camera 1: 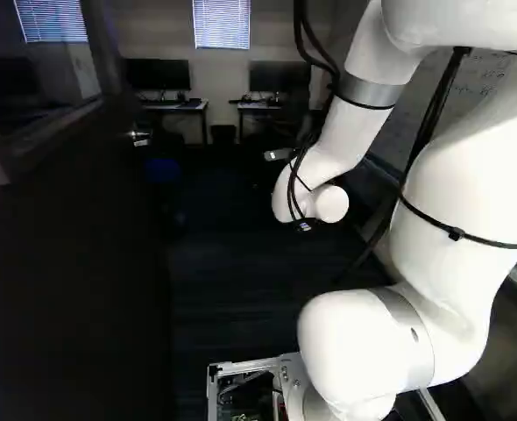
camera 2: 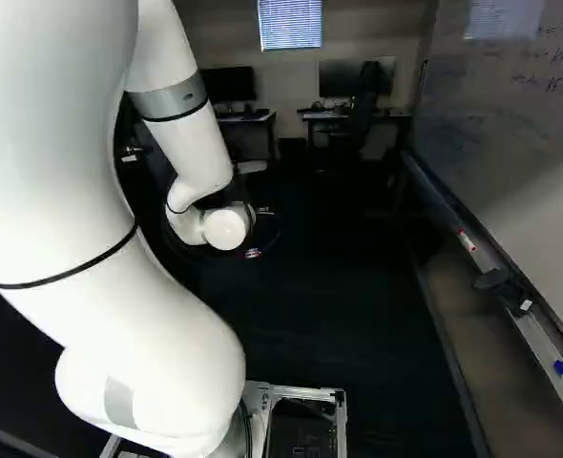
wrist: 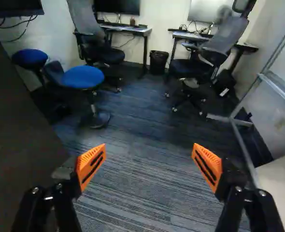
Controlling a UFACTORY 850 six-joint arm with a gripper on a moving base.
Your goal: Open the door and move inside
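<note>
Striped dark carpet (wrist: 133, 183); flat dark door (camera 1: 74, 263) along edge; black orange-padded claw (wrist: 149, 155), wide open, empty; driving too close risks scraping door.

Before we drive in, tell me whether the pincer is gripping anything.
No: the pincer stands open, its orange pads wide apart with carpet showing between them.

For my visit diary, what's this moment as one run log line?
door: standing open | tool: open, holding nothing | ahead: blue stools, desks, chairs
</note>
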